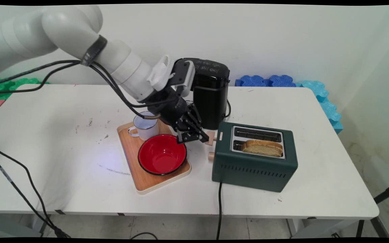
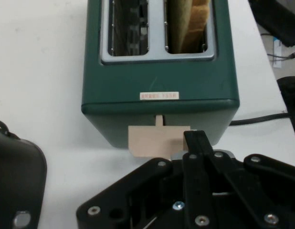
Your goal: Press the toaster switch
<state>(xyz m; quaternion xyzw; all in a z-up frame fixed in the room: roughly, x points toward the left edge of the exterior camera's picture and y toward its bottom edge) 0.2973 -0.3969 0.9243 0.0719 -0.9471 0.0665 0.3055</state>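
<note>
A dark green two-slot toaster (image 1: 255, 162) stands right of the table's middle, with a slice of toasted bread (image 1: 262, 147) sticking out of its near slot. On its left end are a pale wooden lever (image 1: 210, 139) and, below it, a round knob (image 1: 211, 156). My gripper (image 1: 194, 136) is shut and holds nothing, its tips right at the lever. In the hand view the toaster (image 2: 159, 81) lies straight ahead with the bread (image 2: 195, 24) in the right slot. There the joined tips of the gripper (image 2: 193, 138) overlap the right end of the lever (image 2: 150, 142).
A wooden tray (image 1: 144, 182) left of the toaster carries a red bowl (image 1: 162, 154) and a white mug (image 1: 145, 126), both just below my wrist. A black appliance (image 1: 211, 94) stands close behind. The toaster's cable (image 1: 219, 202) runs off the front edge. Blue foam mats (image 1: 268, 81) line the wall.
</note>
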